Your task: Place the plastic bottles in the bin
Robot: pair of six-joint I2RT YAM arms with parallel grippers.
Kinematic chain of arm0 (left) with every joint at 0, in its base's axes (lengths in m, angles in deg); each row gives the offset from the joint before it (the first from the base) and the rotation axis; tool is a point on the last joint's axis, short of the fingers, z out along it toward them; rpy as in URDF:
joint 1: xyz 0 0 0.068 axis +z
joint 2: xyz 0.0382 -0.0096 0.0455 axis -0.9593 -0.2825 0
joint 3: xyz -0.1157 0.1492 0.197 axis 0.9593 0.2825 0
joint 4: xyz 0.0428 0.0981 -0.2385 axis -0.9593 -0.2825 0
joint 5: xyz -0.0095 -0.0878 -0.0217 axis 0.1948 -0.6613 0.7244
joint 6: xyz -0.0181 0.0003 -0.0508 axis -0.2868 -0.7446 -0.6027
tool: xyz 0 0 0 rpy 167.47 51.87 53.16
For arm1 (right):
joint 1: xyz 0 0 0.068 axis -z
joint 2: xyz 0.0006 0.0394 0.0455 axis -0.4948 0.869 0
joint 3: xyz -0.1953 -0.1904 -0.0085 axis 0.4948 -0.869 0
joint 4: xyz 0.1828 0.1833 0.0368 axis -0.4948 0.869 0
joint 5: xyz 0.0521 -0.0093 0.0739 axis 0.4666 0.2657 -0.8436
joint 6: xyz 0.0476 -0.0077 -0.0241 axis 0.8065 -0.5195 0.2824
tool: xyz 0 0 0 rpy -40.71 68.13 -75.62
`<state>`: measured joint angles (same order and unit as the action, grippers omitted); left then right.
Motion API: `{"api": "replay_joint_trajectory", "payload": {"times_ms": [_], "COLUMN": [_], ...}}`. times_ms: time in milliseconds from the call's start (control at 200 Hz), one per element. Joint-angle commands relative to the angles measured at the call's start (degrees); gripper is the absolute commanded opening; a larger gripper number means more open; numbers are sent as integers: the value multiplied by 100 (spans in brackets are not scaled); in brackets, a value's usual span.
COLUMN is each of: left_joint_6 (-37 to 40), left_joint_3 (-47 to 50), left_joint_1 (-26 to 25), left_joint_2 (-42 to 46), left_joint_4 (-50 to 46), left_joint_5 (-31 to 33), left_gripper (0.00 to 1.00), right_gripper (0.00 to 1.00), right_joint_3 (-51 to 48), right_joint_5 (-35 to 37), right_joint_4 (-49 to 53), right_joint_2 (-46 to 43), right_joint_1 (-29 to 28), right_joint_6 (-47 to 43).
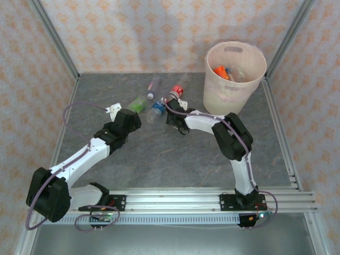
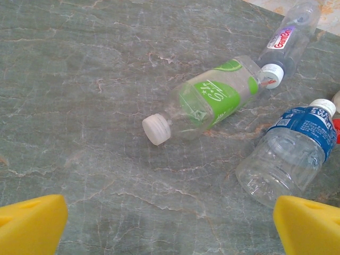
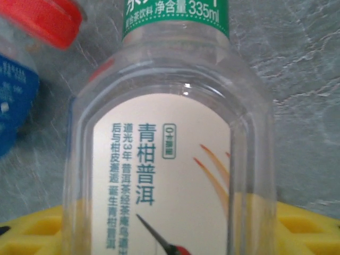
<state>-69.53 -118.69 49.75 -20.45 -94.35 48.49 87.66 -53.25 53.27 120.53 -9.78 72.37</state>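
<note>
A clear bottle with a cream label and green neck band [image 3: 170,159] sits between the yellow fingers [image 3: 308,228] of my right gripper [image 3: 170,234], which is closing on its body. In the top view that gripper [image 1: 173,113] hovers left of the pinkish-beige bin [image 1: 253,85], which holds several bottles [image 1: 221,71]. My left gripper [image 2: 170,226] is open over bare table, its yellow fingertips [image 2: 32,223] wide apart. Ahead of it lie a green-label bottle [image 2: 212,98], a blue-label bottle [image 2: 295,149] and a slim clear bottle [image 2: 289,40].
A red cap [image 3: 45,18] and a blue label [image 3: 13,101] lie just left of the cream-label bottle. The grey marble table [image 1: 175,154] is fenced by metal posts and patterned walls. A rail [image 1: 180,202] runs along the near edge.
</note>
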Motion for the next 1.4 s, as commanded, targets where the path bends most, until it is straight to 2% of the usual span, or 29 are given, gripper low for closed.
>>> {"api": "replay_joint_trajectory", "payload": {"times_ms": [0, 285, 515, 615, 736, 831, 931, 1071, 1271, 1396], "left_joint_6": [31, 123, 87, 79, 71, 55, 53, 34, 35, 30], "left_joint_3": [7, 95, 244, 348, 426, 457, 470, 485, 457, 440], "left_joint_1": [53, 49, 47, 47, 47, 48, 46, 48, 48, 51], "left_joint_2": [155, 296, 426, 570, 738, 835, 900, 963, 973, 956], "left_joint_4": [94, 404, 874, 1064, 1133, 1117, 1075, 1062, 1004, 994], "left_joint_5": [-78, -340, -668, -706, -645, -608, -595, -559, -542, -517], "left_gripper": [100, 100, 100, 100, 100, 100, 100, 100, 100, 100], "right_gripper": [58, 45, 38, 37, 31, 25, 13, 0, 0, 0], "right_joint_3": [-239, -1144, -981, -899, -752, -547, -175, 152, 541, 855], "right_joint_5": [208, -280, -488, -923, -1481, -1647, -1708, -2211, -3085, -3157], "right_joint_4": [-301, -654, -399, -405, -462, -423, -187, -87, 236, 524], "right_joint_2": [-740, -2567, -3693, -4119, -4492, -4645, -4689, -4661, -4368, -4001], "right_joint_1": [23, 24, 46, 169, 594, 914, 1291, 1991, 2945, 3408], "right_joint_6": [-616, -1813, -2619, -3099, -3209, -3355, -3417, -3227, -2932, -2771]}}
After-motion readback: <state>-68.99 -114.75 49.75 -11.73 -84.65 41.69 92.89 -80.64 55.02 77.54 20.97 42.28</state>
